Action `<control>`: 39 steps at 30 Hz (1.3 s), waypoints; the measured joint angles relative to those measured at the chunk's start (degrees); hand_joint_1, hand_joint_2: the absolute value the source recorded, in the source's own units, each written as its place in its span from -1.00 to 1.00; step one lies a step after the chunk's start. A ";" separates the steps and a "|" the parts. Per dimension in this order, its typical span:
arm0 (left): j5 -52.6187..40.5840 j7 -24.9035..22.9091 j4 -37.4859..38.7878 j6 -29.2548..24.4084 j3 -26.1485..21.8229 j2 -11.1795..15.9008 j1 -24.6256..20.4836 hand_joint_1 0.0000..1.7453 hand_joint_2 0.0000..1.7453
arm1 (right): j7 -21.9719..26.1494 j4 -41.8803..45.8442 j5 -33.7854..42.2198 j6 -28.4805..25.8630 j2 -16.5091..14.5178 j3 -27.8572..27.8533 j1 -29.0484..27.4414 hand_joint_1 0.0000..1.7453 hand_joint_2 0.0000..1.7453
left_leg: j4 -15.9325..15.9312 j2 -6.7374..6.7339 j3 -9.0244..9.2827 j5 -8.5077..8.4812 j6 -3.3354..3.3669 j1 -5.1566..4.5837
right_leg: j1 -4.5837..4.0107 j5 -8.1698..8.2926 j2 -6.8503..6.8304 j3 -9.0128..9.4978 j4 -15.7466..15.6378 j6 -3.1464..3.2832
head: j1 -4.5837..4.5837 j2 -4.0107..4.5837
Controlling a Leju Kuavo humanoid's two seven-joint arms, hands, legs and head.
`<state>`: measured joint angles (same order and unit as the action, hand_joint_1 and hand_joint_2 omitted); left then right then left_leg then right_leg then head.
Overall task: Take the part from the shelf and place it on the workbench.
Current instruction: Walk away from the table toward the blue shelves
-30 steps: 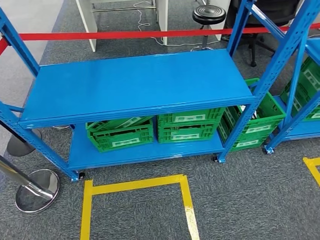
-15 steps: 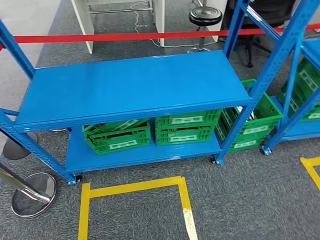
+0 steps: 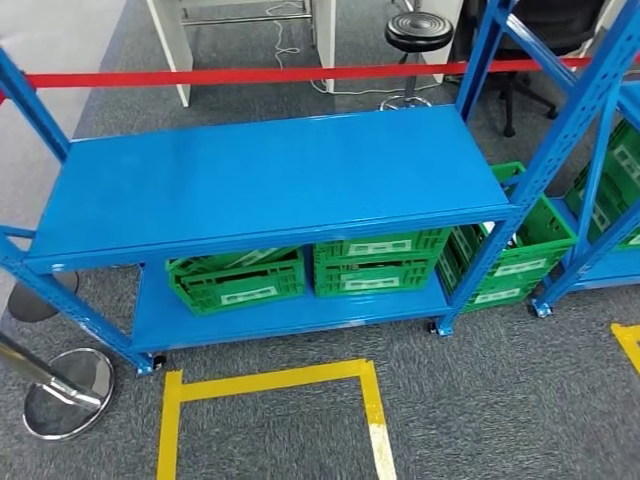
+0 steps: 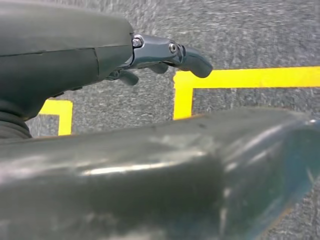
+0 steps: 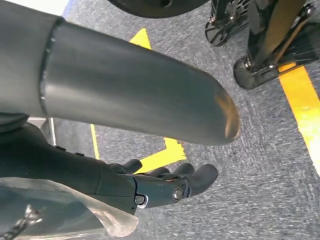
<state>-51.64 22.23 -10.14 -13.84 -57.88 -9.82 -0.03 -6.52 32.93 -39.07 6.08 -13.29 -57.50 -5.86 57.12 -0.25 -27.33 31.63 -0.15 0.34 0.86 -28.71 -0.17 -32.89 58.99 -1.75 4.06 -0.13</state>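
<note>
Part location is unconfirmed: shelf [image 3: 264, 180] carries nothing on top. Left hand [image 4: 166, 55] and right hand [image 5: 166, 185] hang empty, fingers loosely extended; a blind reach risks striking green crates [image 3: 302, 275].

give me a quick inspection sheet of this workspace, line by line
surface: blue shelf top is bare; grey carpet floor with a yellow tape square in front
job's things: green crates on the lower shelf; contents too hidden to tell, no part seen
clutter: nothing seen on the shelf top
hands: left hand and right hand hang over the carpet, fingers extended, holding nothing
cables: a thin white cable on the floor behind the shelf
surroundings: red barrier belt, chrome post bases, black stool, second blue rack with more green crates
</note>
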 joint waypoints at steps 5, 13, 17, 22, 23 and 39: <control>-0.10 0.00 0.00 0.04 0.00 0.02 -0.18 -1.00 -1.00 | 0.02 -0.23 -0.01 0.27 -0.02 -0.21 0.05 -1.00 -1.00 | 7.35 0.02 -2.94 3.87 -1.16 0.30 | 0.11 -0.92 -0.03 1.18 -0.30 1.89 | -0.38 0.00; -0.44 -0.02 0.04 0.19 0.01 0.16 0.13 -1.00 -1.00 | 0.19 -0.99 -0.04 0.64 0.00 -0.44 0.30 -1.00 -1.00 | 5.58 0.06 -6.65 -3.60 0.86 -0.46 | -0.60 -4.36 0.50 4.90 -0.39 1.82 | -0.45 0.00; -0.51 -0.11 0.11 0.20 0.02 0.25 0.08 -1.00 -1.00 | 0.87 -1.89 -0.24 0.79 0.25 -0.44 0.83 -1.00 -1.00 | 1.85 0.21 -4.69 -3.15 1.52 -0.62 | -0.58 -4.31 0.26 6.10 -0.43 0.55 | -0.60 0.00; -0.54 -0.09 0.18 0.16 0.03 0.29 -0.02 -1.00 -1.00 | 1.12 -2.66 -0.38 0.76 0.57 -0.44 1.37 -1.00 -1.00 | 0.55 0.25 -2.56 -2.52 2.18 -0.07 | -0.36 -8.65 0.21 -1.73 11.81 -0.66 | 0.28 -0.01; -0.55 -0.09 0.20 0.17 0.04 0.27 -0.04 -1.00 -1.00 | 1.10 -2.81 -0.38 0.76 0.62 -0.45 1.42 -1.00 -1.00 | 0.55 0.25 -2.23 -2.17 2.17 -0.06 | -0.27 -9.09 0.21 -3.74 13.87 -0.84 | 0.38 -0.01; -0.58 -0.32 0.35 0.46 0.04 0.32 -0.20 -1.00 -1.00 | 1.12 -4.73 -0.53 0.88 0.76 -0.81 1.81 -1.00 -1.00 | 17.44 0.22 -9.28 6.26 -1.24 0.21 | -0.32 -1.47 0.16 1.65 0.22 2.57 | -0.13 0.00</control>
<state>-52.22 21.91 -9.79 -13.38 -57.83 -9.50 -0.23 -5.40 28.21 -39.60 6.96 -12.53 -58.31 -4.05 74.56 -0.03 -36.60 37.89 -1.38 0.55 0.53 -30.18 -0.02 -31.24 59.21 0.81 3.93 -0.13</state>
